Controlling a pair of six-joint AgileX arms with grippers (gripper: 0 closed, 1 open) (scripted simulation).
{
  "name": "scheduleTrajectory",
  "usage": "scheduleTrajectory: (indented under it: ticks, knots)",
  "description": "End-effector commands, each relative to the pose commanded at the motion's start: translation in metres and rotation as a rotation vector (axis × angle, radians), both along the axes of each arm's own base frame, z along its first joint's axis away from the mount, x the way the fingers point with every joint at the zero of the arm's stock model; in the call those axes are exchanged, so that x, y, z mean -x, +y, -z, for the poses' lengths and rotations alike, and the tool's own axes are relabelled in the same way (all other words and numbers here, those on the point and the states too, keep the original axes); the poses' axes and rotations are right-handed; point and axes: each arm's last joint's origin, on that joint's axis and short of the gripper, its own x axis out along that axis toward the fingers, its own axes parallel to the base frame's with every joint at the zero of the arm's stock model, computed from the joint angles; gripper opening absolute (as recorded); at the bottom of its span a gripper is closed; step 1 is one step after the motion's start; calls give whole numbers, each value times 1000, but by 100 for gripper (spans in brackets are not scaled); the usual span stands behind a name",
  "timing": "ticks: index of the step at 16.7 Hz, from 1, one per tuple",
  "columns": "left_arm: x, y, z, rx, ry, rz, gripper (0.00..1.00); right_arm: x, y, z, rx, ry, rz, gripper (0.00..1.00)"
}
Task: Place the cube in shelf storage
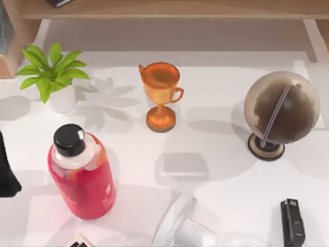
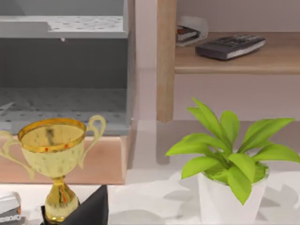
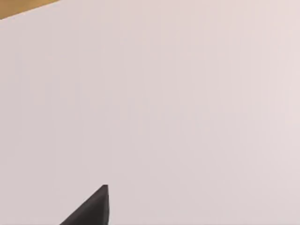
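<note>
Our left claw (image 1: 6,172), grip state indeterminable, sits mid-left; light-brown wooden shelf storage (image 1: 169,9) spans the top edge; puzzle cube unlocated, so we risk toppling the orange trophy (image 1: 161,95) while searching.

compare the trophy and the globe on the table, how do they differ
The trophy is shiny orange-gold, an open cup with side handles; the globe is a closed brown and tan ball. The trophy is slimmer, the globe clearly bulkier. The trophy sits near the table's middle, the globe toward the right side. The globe carries a slanted arc across it; the trophy has none. Both stand upright on round bases on the white table.
</note>
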Motion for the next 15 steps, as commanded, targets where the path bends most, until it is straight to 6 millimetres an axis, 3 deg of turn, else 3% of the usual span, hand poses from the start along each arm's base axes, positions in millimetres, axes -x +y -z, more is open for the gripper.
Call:
scheduleTrajectory:
  ticks: [4, 7, 11, 15]
  knots:
    - [0, 0, 0, 0, 0, 0, 100, -44, -26, -50, -227, 35, 93, 100]
    - [0, 0, 0, 0, 0, 0, 100, -82, -21, -84, -429, 99, 137, 100]
    - [0, 0, 0, 0, 0, 0, 100, -132, 17, -109, -708, 266, 190, 100]
    - [0, 0, 0, 0, 0, 0, 100, -168, 70, -111, -931, 494, 278, 100]
